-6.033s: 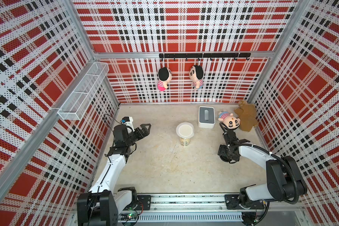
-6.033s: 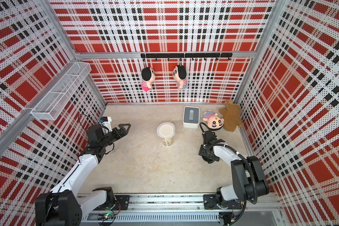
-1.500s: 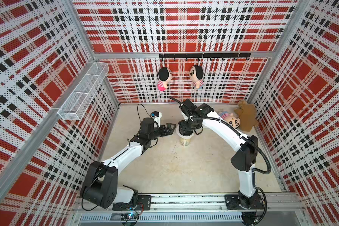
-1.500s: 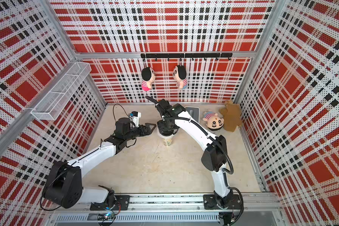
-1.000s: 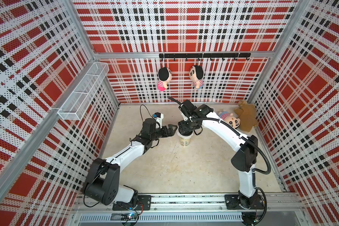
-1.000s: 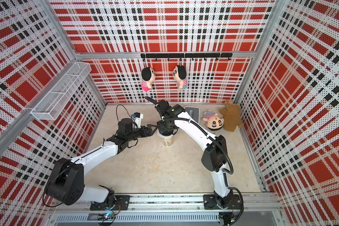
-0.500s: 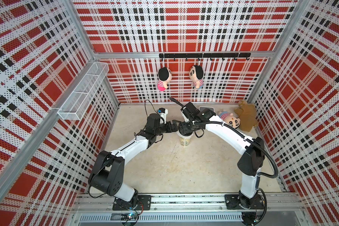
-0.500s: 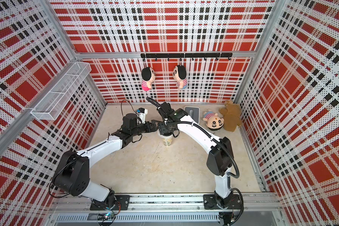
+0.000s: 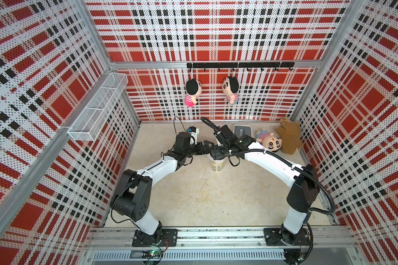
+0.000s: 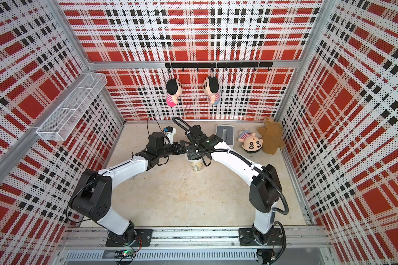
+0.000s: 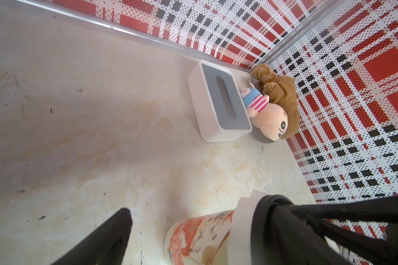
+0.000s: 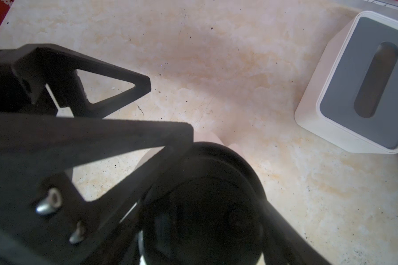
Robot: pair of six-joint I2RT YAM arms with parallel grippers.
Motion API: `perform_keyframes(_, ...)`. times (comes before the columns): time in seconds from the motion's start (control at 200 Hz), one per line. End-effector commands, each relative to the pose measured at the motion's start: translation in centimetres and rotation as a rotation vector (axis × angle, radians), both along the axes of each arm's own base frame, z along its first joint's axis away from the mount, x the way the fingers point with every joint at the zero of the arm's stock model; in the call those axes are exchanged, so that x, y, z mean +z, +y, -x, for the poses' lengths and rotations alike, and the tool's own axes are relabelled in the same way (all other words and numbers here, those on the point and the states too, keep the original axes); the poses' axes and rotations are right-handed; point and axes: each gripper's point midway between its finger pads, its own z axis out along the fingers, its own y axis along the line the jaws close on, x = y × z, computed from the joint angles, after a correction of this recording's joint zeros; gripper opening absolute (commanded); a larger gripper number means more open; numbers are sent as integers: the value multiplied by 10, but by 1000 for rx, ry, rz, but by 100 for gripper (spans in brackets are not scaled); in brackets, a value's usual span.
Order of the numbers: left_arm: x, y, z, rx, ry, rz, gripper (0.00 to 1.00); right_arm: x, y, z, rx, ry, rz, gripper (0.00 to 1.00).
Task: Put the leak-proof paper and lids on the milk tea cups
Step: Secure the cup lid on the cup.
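Plaid-walled booth, beige tabletop (image 9: 193, 188). Cup (image 9: 217, 165) upright mid-table; paper (image 11: 241, 220) draped over its rim under a black lid (image 12: 207, 202). Right hand (image 9: 218, 154) now atop, gripping the lid. Left hand (image 9: 205, 149), newly closed in beside the rim, is wide open and empty. Paper placement looks done.
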Motion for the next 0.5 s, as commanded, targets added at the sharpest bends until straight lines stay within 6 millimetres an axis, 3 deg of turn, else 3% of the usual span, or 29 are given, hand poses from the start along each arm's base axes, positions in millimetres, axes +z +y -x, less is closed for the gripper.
perform_keyframes(0.0, -5, -17, 17, -102, 22, 8, 98, -82, -12, 36, 36, 196, 170, 65)
perform_keyframes(0.291, 30, -17, 13, -112, -39, 26, 99, -99, -19, 46, 28, 160, 192, 65)
perform_keyframes(0.491, 18, -24, 15, -135, -23, -25, 99, -111, -23, 54, 42, 150, 203, 65)
